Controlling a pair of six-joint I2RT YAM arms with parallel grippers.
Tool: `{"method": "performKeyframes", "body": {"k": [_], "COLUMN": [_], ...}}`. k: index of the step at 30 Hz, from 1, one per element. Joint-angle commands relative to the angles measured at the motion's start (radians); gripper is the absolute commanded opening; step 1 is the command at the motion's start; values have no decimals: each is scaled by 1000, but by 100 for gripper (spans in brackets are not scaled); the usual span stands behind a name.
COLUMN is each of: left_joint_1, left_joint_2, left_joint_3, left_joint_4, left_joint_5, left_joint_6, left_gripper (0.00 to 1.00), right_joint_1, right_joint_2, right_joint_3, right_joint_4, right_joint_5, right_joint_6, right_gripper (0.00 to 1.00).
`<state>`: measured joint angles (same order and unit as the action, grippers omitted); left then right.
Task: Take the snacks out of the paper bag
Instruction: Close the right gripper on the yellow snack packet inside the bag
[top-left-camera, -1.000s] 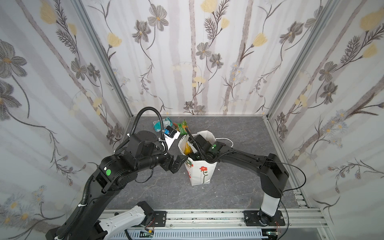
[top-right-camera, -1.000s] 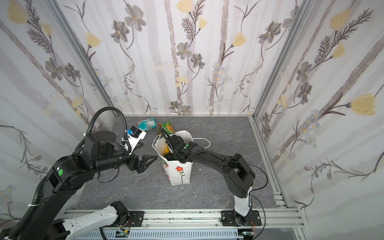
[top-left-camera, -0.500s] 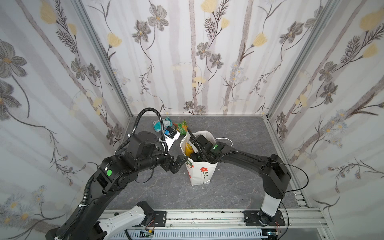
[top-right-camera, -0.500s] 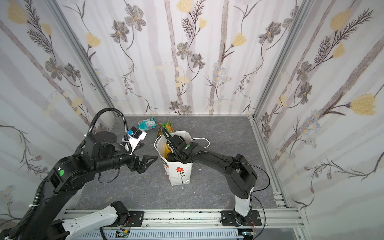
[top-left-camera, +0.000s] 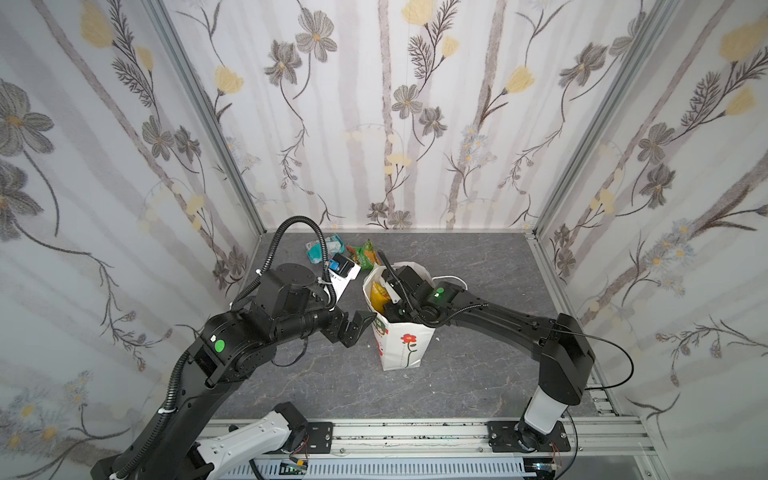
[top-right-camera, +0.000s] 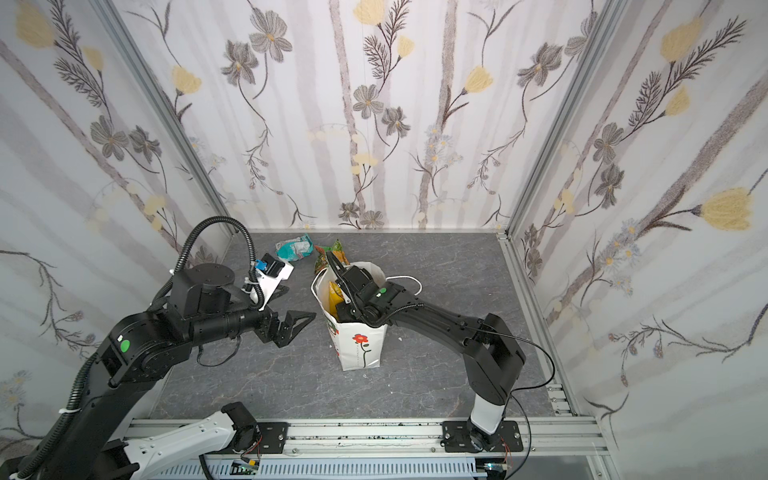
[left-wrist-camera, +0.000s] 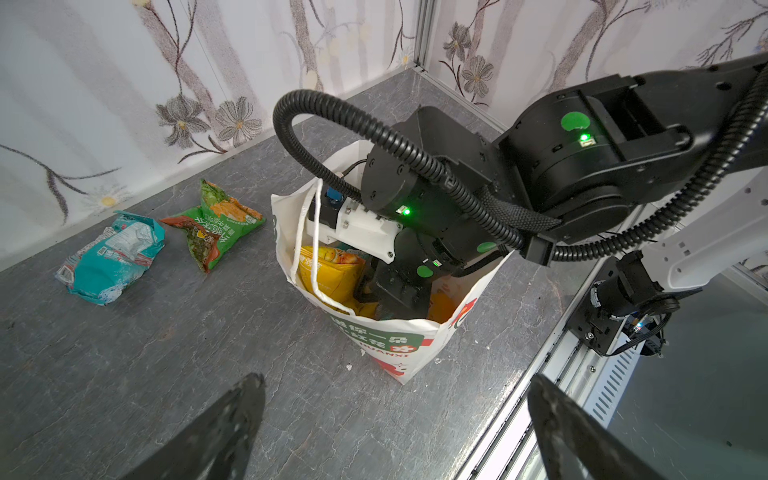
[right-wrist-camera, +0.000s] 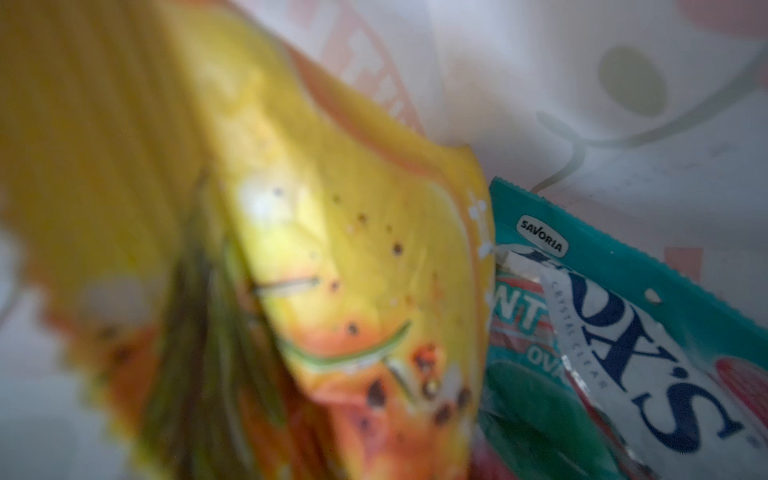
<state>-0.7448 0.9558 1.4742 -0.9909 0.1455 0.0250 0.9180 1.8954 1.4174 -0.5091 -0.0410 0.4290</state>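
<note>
The white paper bag stands upright on the grey surface, with open room all round. The right arm bends down into its mouth. Its tool is buried beside a crinkly yellow packet and a teal FOX'S packet, clenched, on what I can't tell. The left tool hangs spread wide beside the bag. Behind the bag lie a crumpled teal packet and a green packet.

Paper bag on table centre, near packet behind it, far packet further left, other packets inside.
</note>
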Motion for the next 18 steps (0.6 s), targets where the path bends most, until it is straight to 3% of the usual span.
{"method": "performKeyframes", "body": {"k": [1,18], "left_joint_1": [-1,0], "left_joint_2": [-2,-15], "left_joint_3": [-2,-6], "left_joint_4": [26,31], "left_joint_5": [-4,8], "left_joint_6": [-8,-32], "left_gripper": [100,100], "right_joint_1": [-1,0], "right_joint_2": [-24,-114], "right_joint_3": [9,41], "right_joint_4": [17,21], "right_joint_5": [33,84], "right_joint_6": [1,3], "right_gripper": [0,0]}}
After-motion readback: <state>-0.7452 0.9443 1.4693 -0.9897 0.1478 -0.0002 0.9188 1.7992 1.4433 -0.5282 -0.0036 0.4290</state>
